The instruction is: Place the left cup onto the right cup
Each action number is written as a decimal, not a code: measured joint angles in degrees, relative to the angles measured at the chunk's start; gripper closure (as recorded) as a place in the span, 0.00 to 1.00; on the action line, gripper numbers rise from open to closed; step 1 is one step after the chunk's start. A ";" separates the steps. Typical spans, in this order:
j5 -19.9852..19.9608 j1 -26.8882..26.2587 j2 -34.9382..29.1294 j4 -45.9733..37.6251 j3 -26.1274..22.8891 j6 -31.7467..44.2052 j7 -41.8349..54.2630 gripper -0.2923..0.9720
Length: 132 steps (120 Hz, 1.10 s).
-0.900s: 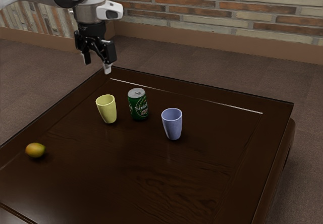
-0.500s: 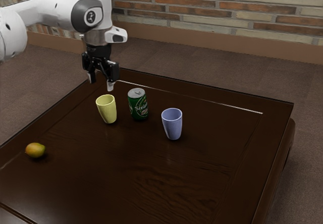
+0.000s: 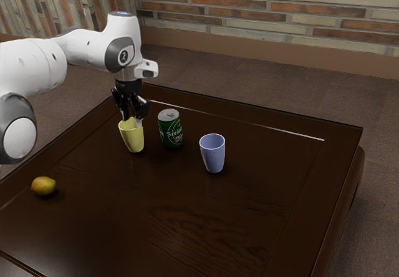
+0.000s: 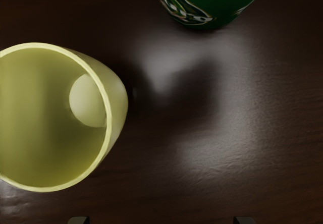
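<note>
The left cup is a pale yellow cup (image 3: 131, 138), upright on the dark wooden table (image 3: 187, 221). The right cup is a lavender-blue cup (image 3: 212, 153), upright nearer the table's middle. My black gripper (image 3: 131, 120) hangs just over the yellow cup's rim, pointing straight down and open. In the wrist view the yellow cup (image 4: 55, 118) lies close below with its mouth facing the camera. It is not yet between my two fingertips (image 4: 78, 219), which stand far apart. Nothing is held.
A green soda can (image 3: 170, 129) stands upright between the two cups, close beside the yellow one, and its base shows in the wrist view (image 4: 212, 4). A yellow-orange fruit (image 3: 43, 185) lies near the table's edge on the exterior view's left.
My hand has come down and a little toward the exterior view's right, from well above the table's far corner to the yellow cup's rim. The cups, can and fruit have not moved.
</note>
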 joint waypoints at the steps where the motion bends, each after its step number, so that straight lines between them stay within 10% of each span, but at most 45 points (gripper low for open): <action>1: -0.04 0.09 0.15 0.01 0.00 0.22 0.18 0.51; 63: -1.33 4.26 10.58 7.05 -2.57 6.86 9.66 0.53; 132: -2.91 4.53 10.34 7.11 -1.93 7.51 13.91 0.83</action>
